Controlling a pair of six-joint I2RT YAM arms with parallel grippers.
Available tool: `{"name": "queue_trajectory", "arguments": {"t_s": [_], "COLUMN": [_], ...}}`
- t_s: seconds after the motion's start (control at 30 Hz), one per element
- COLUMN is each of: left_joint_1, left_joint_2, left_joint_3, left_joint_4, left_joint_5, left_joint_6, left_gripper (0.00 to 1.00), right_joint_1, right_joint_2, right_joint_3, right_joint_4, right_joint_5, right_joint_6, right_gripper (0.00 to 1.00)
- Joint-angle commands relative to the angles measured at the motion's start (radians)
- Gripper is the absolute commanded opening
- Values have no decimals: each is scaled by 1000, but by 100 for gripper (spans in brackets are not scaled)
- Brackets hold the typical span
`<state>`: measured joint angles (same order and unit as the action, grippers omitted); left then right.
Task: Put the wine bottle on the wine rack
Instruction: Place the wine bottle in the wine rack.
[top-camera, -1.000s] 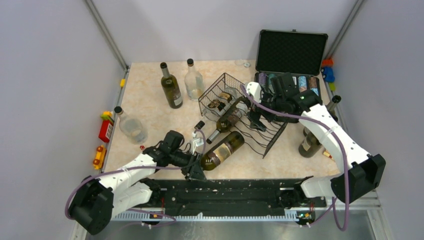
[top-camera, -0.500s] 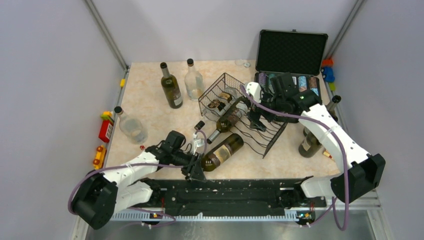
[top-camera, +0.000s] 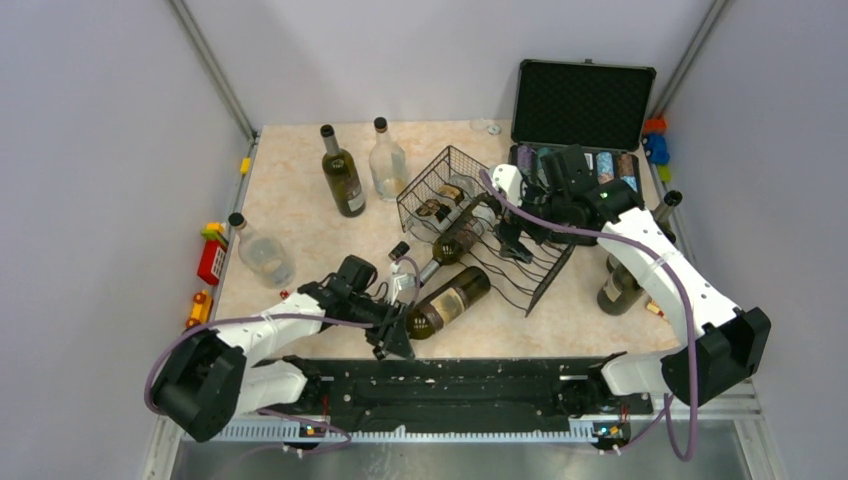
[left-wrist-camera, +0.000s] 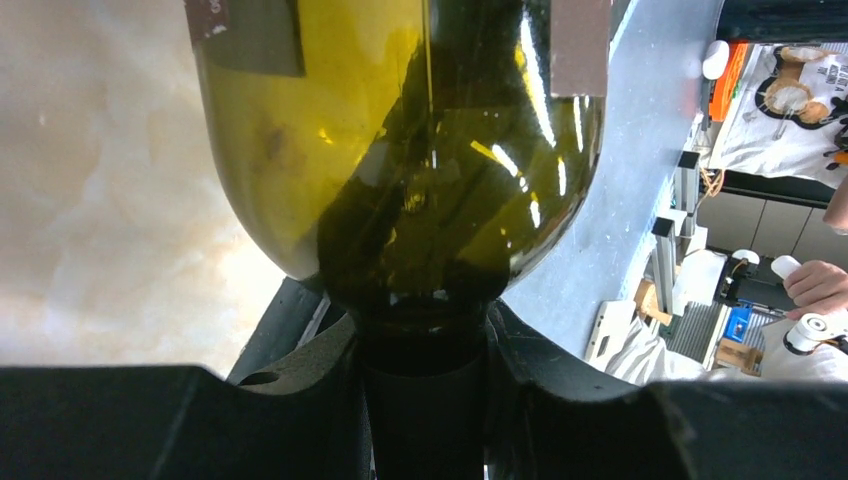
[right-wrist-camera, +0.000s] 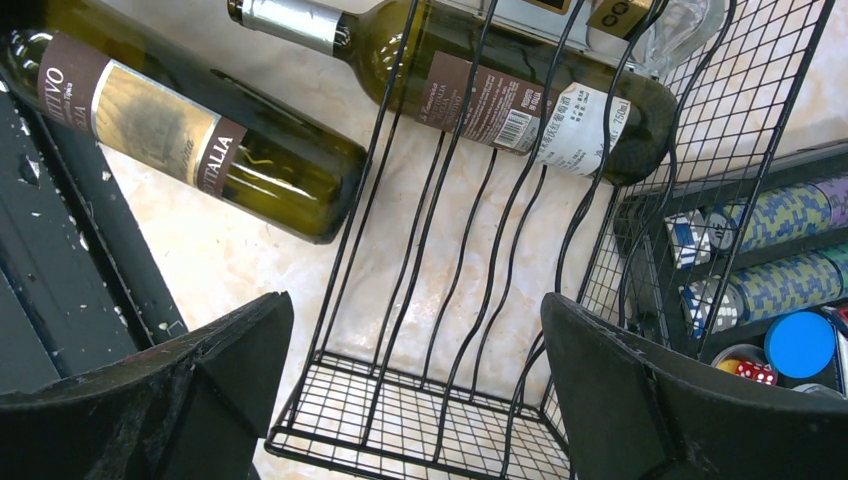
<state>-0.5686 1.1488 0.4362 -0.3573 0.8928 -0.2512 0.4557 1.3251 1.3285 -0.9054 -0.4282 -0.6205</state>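
Grey-walled booth, beige marbled worktop (top-camera: 300, 215), and it is crowded out there. Down at the near edge the left claw (top-camera: 398, 335) is clamped shut on the neck of the wine bottle (top-camera: 452, 298). The left wrist view confirms it: the neck sits pinched in the left claw (left-wrist-camera: 425, 345), with the bottle's olive-green shoulder (left-wrist-camera: 400, 150) swelling just above.

That wine bottle lies on its side on the worktop, not in a cradle, its base pointing up and away toward the wine rack (top-camera: 535, 268). From the right wrist view its base (right-wrist-camera: 190, 130) comes right up against the rack's outer wire (right-wrist-camera: 450, 230); whether they touch I cannot tell.

Over the rack hangs the right claw (top-camera: 508, 238), jaws spread wide and holding nothing, with bare wire cradles showing below it (right-wrist-camera: 415, 300). One cradle along lies a white-labelled bottle (right-wrist-camera: 520, 100), neck poking out over the rack's open end.

Further out, a dark bottle (top-camera: 342, 180) and a clear bottle (top-camera: 388, 160) stand side by side at the back. Behind the rack a black case (top-camera: 585, 105) stands open, with poker chips (right-wrist-camera: 770, 230) in its tray.
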Motion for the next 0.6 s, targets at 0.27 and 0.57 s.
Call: {"name": "queue_trajectory", "arguments": {"t_s": [0.27, 0.57], "left_joint_1": [7, 6], "left_joint_2": [62, 82], "left_joint_3": [120, 120], "left_joint_4": [63, 83], "left_joint_5": [95, 68], "left_joint_6": [114, 125], "left_gripper": [0, 0], "right_joint_1": [-7, -8], "right_joint_2": [-30, -45], "right_joint_3": [3, -10], "right_joint_4": [4, 9], "right_joint_5": [-17, -18], "right_joint_6": [-16, -16], "right_gripper": [97, 97]}}
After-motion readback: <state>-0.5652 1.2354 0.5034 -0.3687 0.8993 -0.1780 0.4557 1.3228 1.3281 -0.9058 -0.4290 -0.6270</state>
